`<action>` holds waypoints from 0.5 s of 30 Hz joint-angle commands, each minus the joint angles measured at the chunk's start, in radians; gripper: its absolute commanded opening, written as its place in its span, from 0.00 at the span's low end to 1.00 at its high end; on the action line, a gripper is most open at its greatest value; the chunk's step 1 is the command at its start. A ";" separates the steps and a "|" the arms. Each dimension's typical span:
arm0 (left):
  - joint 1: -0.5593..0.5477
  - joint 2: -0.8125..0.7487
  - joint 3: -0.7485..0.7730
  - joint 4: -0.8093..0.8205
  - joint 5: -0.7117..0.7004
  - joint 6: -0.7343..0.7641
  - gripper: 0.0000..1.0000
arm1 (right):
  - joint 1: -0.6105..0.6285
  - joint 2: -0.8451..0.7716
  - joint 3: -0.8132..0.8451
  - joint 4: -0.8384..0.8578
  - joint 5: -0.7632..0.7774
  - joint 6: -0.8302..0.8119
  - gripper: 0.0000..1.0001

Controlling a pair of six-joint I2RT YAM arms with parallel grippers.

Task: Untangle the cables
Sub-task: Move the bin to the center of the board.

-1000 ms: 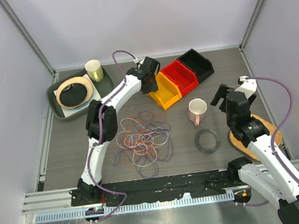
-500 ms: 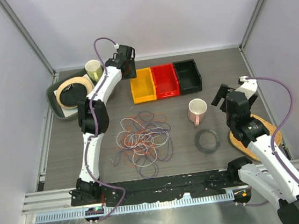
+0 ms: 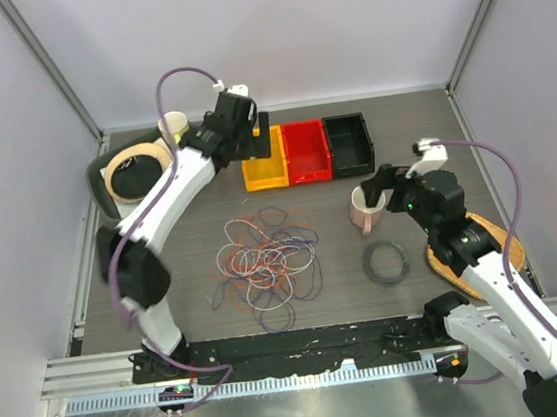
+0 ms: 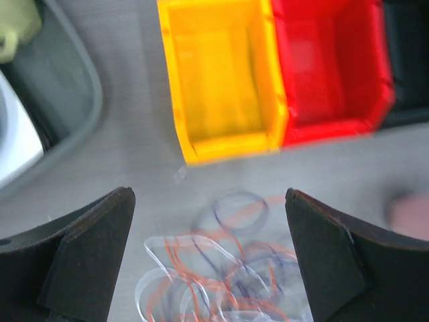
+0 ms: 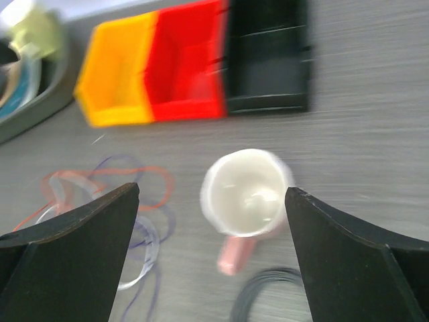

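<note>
White, orange and purple cables (image 3: 267, 258) in one tangle, both grippers empty

The cables lie loose on the grey tabletop, just in front of the yellow bin (image 3: 265, 168), red bin (image 3: 307, 152) and black bin (image 3: 349, 143), touched by neither arm. The left gripper (image 4: 208, 194) hangs near the yellow bin, fingers spread wide with nothing between them. The right gripper (image 5: 211, 190), spread just as wide, hovers over the pink mug (image 5: 244, 198), which stands right of the tangle, near a black cord ring (image 3: 386, 262).
</note>
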 commanded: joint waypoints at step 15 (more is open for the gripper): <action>-0.099 -1.021 -1.188 0.151 -0.175 -0.647 1.00 | 0.547 0.918 0.384 0.462 -0.235 -0.225 0.90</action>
